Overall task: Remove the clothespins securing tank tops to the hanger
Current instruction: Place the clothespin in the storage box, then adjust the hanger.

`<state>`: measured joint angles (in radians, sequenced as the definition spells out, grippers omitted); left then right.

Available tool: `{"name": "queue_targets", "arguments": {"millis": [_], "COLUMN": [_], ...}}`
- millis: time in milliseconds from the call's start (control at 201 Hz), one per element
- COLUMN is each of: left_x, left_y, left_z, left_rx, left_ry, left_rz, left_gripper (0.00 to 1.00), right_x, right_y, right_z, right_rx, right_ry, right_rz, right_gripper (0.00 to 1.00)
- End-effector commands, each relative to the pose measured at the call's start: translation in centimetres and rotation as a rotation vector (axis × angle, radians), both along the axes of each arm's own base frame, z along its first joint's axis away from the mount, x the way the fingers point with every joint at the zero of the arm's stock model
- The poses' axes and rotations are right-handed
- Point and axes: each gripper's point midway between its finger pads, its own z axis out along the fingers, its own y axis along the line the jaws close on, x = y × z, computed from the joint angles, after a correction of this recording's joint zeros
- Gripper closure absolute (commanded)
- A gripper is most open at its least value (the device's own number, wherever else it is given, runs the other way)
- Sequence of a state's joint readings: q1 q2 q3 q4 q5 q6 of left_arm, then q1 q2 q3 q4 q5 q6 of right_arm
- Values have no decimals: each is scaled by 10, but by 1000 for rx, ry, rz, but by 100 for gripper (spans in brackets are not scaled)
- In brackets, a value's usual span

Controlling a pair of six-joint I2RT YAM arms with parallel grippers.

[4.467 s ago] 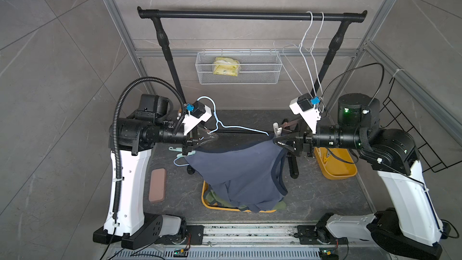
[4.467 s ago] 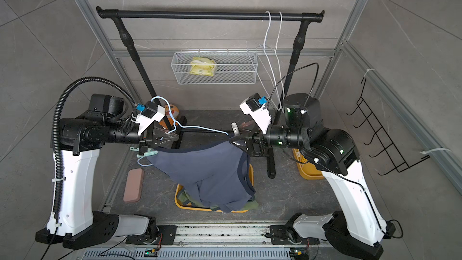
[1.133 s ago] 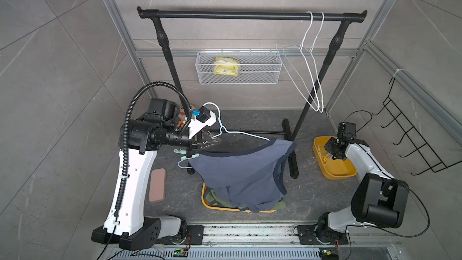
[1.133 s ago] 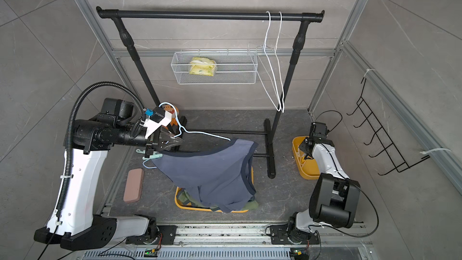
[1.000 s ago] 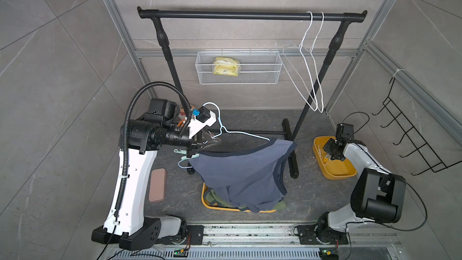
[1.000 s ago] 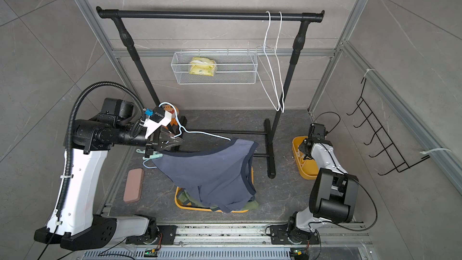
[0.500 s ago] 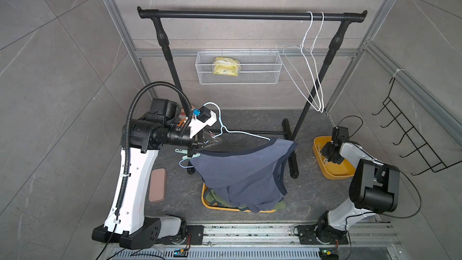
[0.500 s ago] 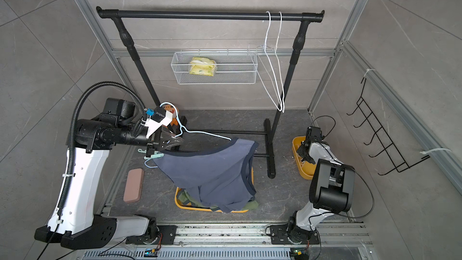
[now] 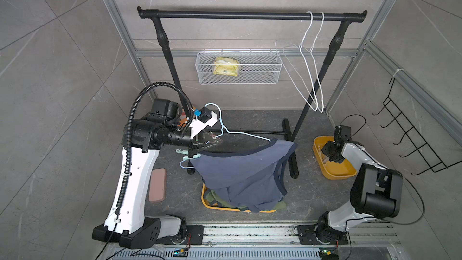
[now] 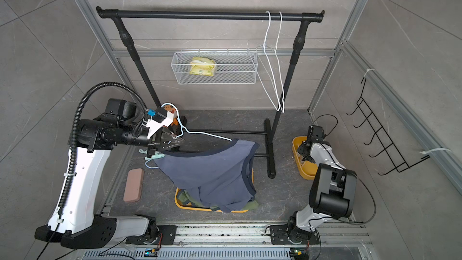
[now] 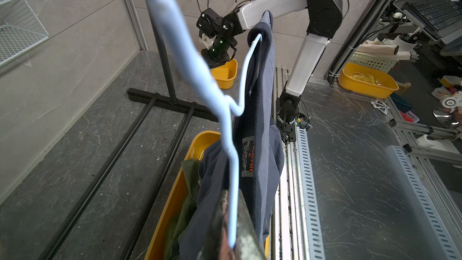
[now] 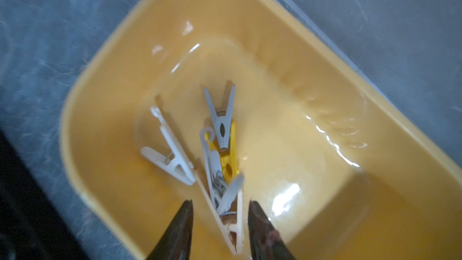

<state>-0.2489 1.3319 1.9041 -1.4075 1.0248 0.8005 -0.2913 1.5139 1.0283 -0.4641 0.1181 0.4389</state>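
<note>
The one mint-green clothespin (image 9: 191,156) left on the hanger (image 9: 250,136) sits at the hanger's left end, just below the left end effector (image 9: 210,143). Its long axis runs roughly left to right in both top views (image 10: 155,156). It lies well apart from the right end effector (image 12: 220,203), far off to that one's left across the whole width of the navy tank top (image 9: 240,173).

The left end effector is nearer, but its fingers are pressed together on the thin pale blue hanger wire, as the left wrist view shows. My judgement is that the fetching falls to the right arm.

The right end effector hangs over the small yellow bin (image 12: 275,71) at the right, fingers spread. A white clothespin (image 12: 232,211) stands loose between them, with a gap on either side. Beneath lie more clothespins of hard, glossy plastic: a white one (image 12: 172,156), a greyish one (image 12: 221,118) and a yellow one (image 12: 231,161), each a slim V with a wire spring.

The navy top is soft, matte knit with darker trim. It drapes off the hanger into the larger yellow tray (image 9: 207,205), where olive tank tops (image 9: 215,197) lie crumpled.
</note>
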Motion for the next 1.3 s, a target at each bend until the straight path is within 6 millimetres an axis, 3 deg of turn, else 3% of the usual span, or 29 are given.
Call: {"name": "queue_targets", "arguments": {"millis": [0,129,284,413,587,707,1010,1125,1299], "left_x": [-6,-2,1,3,5,4,0,0,1], "left_y": [-4,-6,-8,-10,-9,-11,-15,-14,-14], "left_z": [14,11,10,7,5,7,8,8,10], "left_rx": [-48,-33,-14,0,20,18,21,21,26], "left_ry": [-26,-20,-17,-4,-1,-5,-14,-20,-31], "left_rz": [-36,-34,-29,-25,-13,-19,-41,-36,-24], "left_gripper": [100,100,100,100,100,100,100,100,100], "right_x": [-19,-56,-121,-178,-215,-217,-188,-165,-134], "right_y": [24,68,130,183,227,241,250,250,265], "right_z": [59,110,168,232,313,366,502,531,550], "right_rx": [46,111,201,262,339,385,367,378,438], "right_ry": [-153,-299,-442,-554,-707,-840,-1069,-1097,-1139], "right_rz": [47,174,408,657,902,992,1146,1172,1234], "right_gripper": [66,67,67,69,69,67,59,58,56]}}
